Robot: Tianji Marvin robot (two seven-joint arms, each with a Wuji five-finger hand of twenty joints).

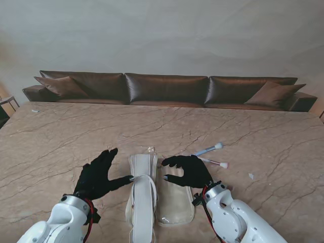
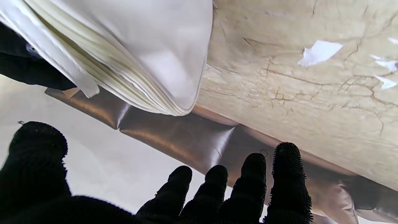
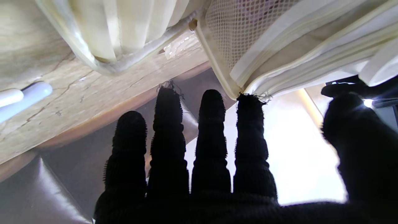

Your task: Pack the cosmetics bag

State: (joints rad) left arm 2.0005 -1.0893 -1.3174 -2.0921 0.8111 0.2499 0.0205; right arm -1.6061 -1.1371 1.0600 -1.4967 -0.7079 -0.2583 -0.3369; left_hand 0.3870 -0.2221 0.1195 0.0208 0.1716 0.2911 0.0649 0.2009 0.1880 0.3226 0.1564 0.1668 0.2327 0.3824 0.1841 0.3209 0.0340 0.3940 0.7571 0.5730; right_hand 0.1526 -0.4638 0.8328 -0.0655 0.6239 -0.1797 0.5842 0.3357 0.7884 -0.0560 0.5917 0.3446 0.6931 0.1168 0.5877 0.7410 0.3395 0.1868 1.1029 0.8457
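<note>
Stand view: left hand [image 1: 98, 174] and right hand [image 1: 187, 170] spread, empty, flanking the cosmetics bag [image 1: 158, 195].

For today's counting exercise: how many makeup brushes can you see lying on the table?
2. One brush lies to the right of the open cosmetics bag, farther from me; the other brush sits just nearer, beside the right robot hand. More may be hidden in the bag.

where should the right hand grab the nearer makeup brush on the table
Grip the thin light-handled makeup brush at mid-handle, pinching across its width from above. It lies flat on the beige marble table, white bristle tip pointing right, just right of the black-gloved right hand, clear of the cream fabric cosmetics bag.
</note>
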